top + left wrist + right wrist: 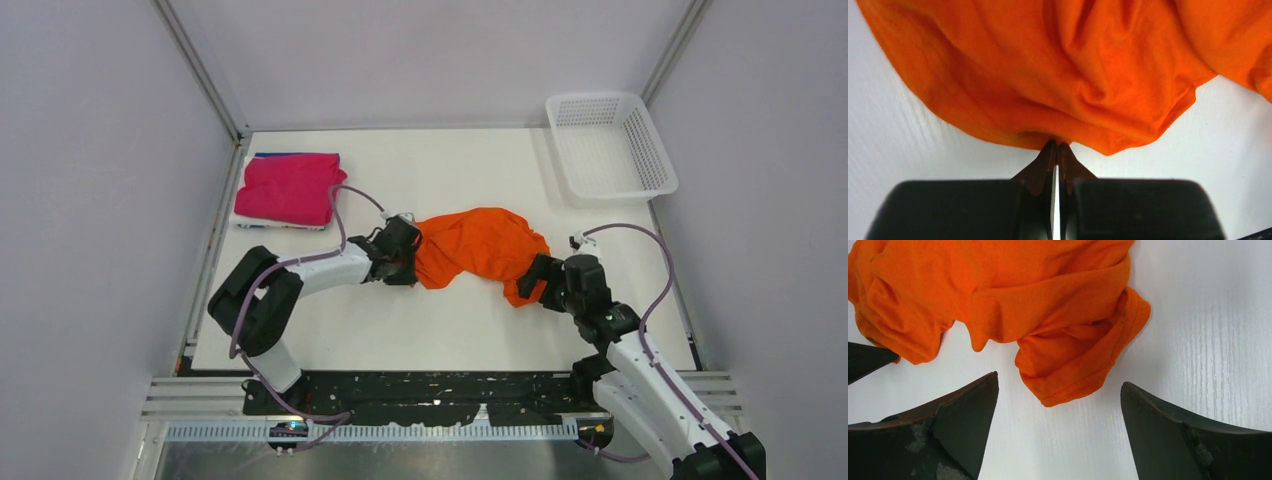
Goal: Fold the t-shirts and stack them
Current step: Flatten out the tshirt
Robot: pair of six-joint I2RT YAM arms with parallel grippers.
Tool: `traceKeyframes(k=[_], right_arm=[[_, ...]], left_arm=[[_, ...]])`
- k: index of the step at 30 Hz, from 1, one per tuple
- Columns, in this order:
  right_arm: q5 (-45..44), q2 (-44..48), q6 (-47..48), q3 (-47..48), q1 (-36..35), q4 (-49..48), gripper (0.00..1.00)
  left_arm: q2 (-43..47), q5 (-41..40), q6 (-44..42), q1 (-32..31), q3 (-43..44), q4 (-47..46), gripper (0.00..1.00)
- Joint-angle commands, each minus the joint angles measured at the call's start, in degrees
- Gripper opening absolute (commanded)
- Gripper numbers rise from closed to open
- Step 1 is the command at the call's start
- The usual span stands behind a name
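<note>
The orange t-shirt (482, 245) lies crumpled in the middle of the table. My left gripper (404, 256) is at its left edge. In the left wrist view its jaws (1057, 146) are closed on the near edge of the orange cloth (1058, 75). My right gripper (536, 284) is at the shirt's right front end. In the right wrist view it is open (1059, 380), with a stitched hem corner (1068, 385) lying on the table between its fingers. The magenta-pink t-shirt (290, 188) lies folded at the back left, and a blue edge (283, 155) shows behind it.
A white mesh basket (660, 165) stands at the back right corner. Walls with metal frame posts close in the table on three sides. Purple cables loop over both arms.
</note>
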State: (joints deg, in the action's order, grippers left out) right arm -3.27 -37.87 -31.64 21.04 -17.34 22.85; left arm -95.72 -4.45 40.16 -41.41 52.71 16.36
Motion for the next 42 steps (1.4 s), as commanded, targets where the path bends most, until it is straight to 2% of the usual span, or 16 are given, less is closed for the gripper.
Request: traceKeyframes(k=[1,6,13,15,16,17,18,20,22,32,36,42], right_arm=[[1.84,-1.02,0.27,-0.95,0.03,-3.46,0.96],[1.77,-4.32,-0.15,-2.56,0.07,-9.09,0.9],[-0.57,-12.59,-2.9,-4.31,0.03,-17.92,0.77],[-0.6,-14.37,-3.46,-4.15,0.03,-19.66,0.67],[-0.64,-14.71,-3.5,-3.98,0.05,-20.19,0.51],[-0.94,-14.76,-3.42,-3.59,0.04,-20.24,0.43],[-1.08,-14.46,-3.03,-3.35,0.03,-20.2,0.26],[-2.08,-12.42,-1.56,-2.21,0.03,-18.64,0.13],[-4.21,-9.32,-0.21,0.2,0.03,-15.03,0.08],[-16.27,13.26,6.85,14.41,0.16,-6.35,0.05],[-19.3,16.48,12.52,22.54,0.25,-6.12,0.05],[-18.21,17.62,17.53,35.8,0.21,-4.27,0.05]], left_arm=[[-2.64,-0.83,-0.94,-0.52,0.05,0.31,0.0],[6.12,-2.08,-1.66,-0.77,-6.31,-6.25,0.0],[20.59,-2.55,-1.7,-1.31,-17.24,-13.74,0.0],[22.85,-2.71,-1.75,-1.31,-19.1,-15.38,0.0],[23.78,-2.76,-1.83,-1.31,-19.65,-15.87,0.0],[24.64,-2.51,-2.21,-1.31,-19.9,-15.99,0.0],[25.49,-2.09,-2.82,-1.31,-19.99,-16.01,0.0],[28.07,-2.07,-3.65,-1.31,-19.96,-15.97,0.0],[32.37,-2.94,-4.63,-1.31,-19.81,-16.01,0.0],[55.15,-10.68,-10.74,-1.31,-12.92,-12.86,0.0],[63.23,-9.34,-12.07,-1.31,-11.02,-13.65,0.0],[72.42,-8.56,-13.86,-1.31,-4.08,-8.55,0.0]])
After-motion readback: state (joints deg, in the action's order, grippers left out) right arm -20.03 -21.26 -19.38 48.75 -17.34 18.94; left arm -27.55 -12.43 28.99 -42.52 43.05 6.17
